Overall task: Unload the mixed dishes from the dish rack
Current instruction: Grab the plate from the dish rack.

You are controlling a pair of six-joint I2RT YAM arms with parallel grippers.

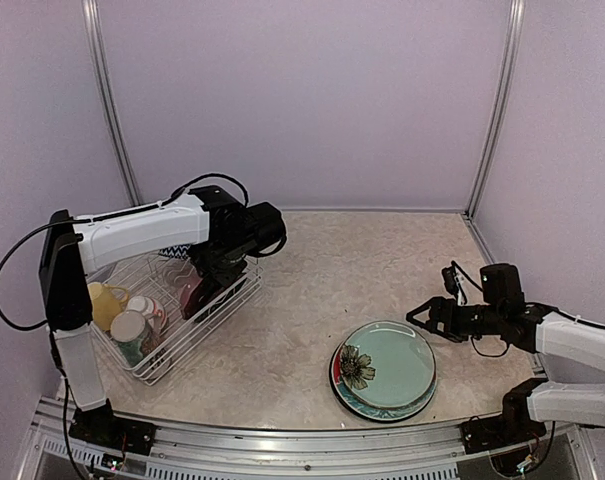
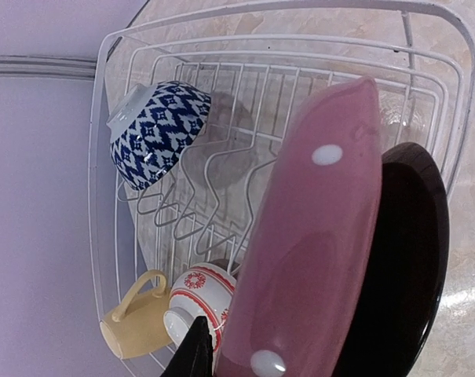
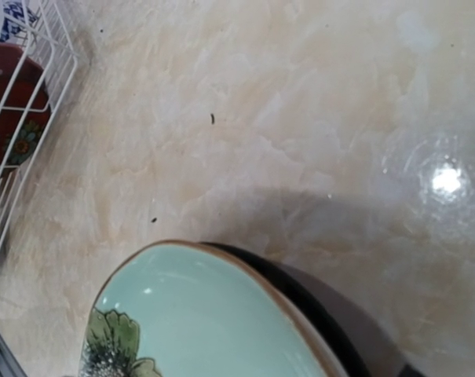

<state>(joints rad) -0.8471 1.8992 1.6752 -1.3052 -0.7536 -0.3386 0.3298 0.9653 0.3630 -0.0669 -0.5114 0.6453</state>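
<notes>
The pink plate (image 2: 308, 259) stands on edge in the rack (image 2: 104, 157), so my left gripper (image 1: 208, 267) sits at its rim. I cannot tell if it pinches. My right gripper (image 1: 419, 318) hangs spread, with the green plate (image 1: 392, 368) just beside it.

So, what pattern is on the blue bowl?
The blue bowl: white diamond-like geometric print; clearest in left wrist view.
</notes>
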